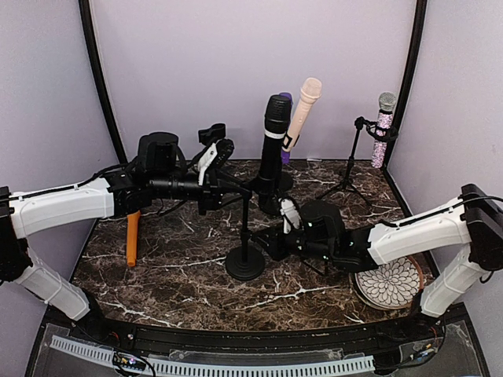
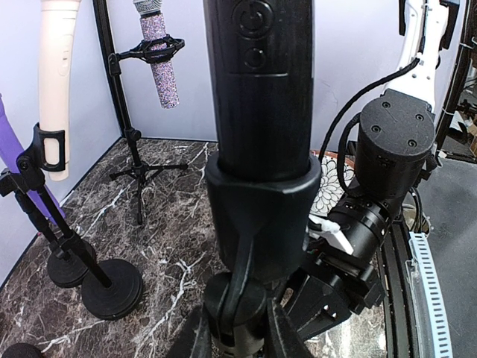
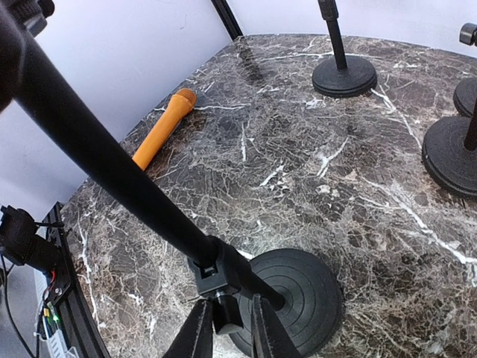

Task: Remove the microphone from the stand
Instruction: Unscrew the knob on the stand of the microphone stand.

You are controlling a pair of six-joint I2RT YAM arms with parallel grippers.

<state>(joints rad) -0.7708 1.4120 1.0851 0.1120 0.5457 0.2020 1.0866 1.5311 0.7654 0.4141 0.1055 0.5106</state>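
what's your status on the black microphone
left gripper shut on stand under the clip. right gripper shut on pole near base. black microphone seated in clip, not yet out. nothing blocking above it.

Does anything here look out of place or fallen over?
Yes: the orange microphone lies flat on the table, far left, in no stand, while the black microphone and the cream microphone sit in stands.
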